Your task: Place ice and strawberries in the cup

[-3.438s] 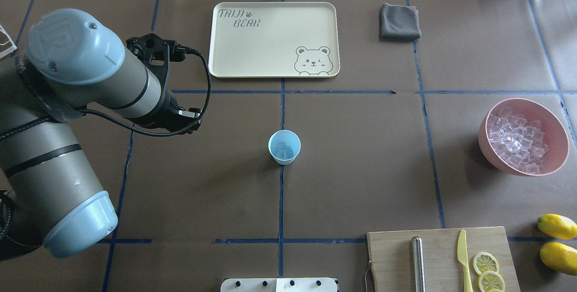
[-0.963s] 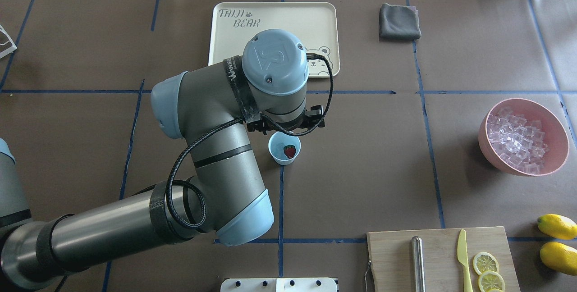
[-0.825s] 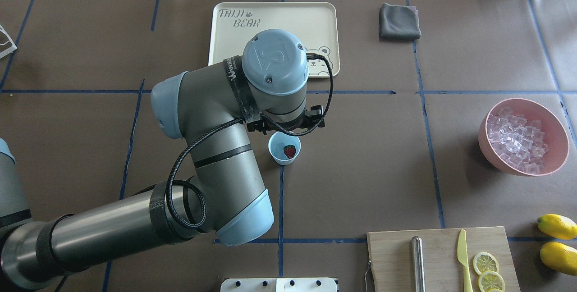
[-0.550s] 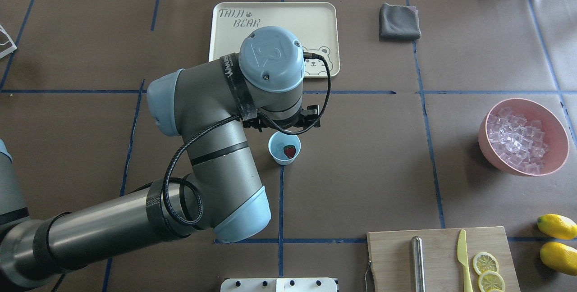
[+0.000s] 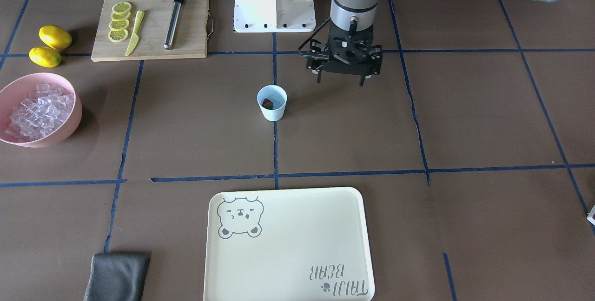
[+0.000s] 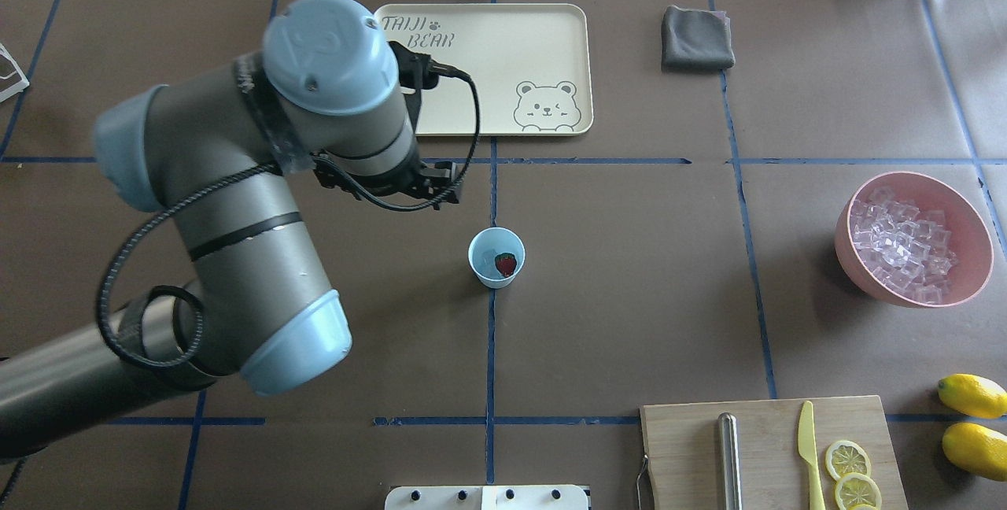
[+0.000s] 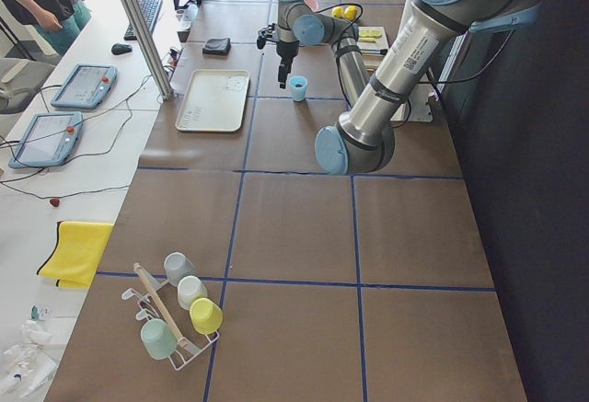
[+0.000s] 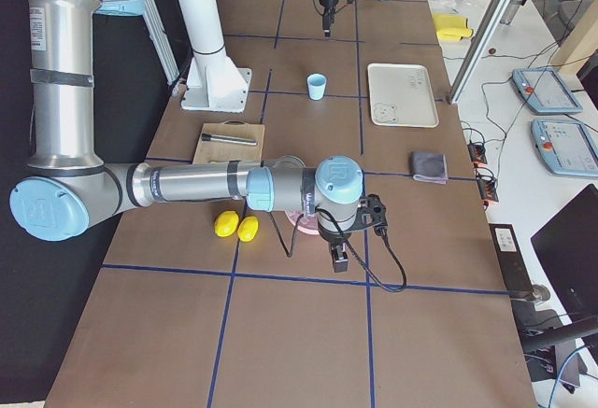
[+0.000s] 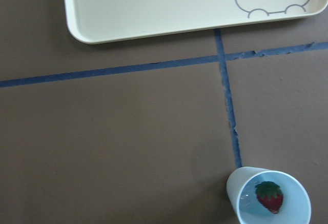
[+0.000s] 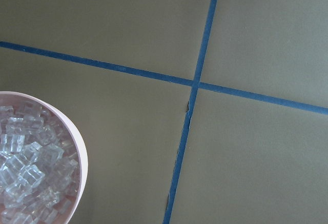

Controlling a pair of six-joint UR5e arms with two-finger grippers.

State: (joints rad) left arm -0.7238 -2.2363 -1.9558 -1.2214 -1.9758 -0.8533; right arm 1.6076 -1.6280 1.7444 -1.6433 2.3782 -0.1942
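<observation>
Counter [image 6: 629,297]: brown, blue tape grid. Cup [image 6: 494,282]: pale blue. Strawberry [image 6: 506,264]: dk red, green cap. Bowl [image 6: 848,254]: pink; ice [image 6: 901,246] clear-whitish. Tray [image 6: 472,77]: cream w/ grey bear print + lettering. Cloth [image 6: 696,38]: dk grey. Lemons [image 6: 973,396], knife [image 6: 808,447]: yellow. Board [image 6: 684,447]: lt wood.

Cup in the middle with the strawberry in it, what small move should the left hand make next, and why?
Probably pull the left hand back toward its own side. It is open, empty and beside the cup, not over it, and the strawberry already lies inside. Ice like that in the pink bowl seems to lie under it.
</observation>
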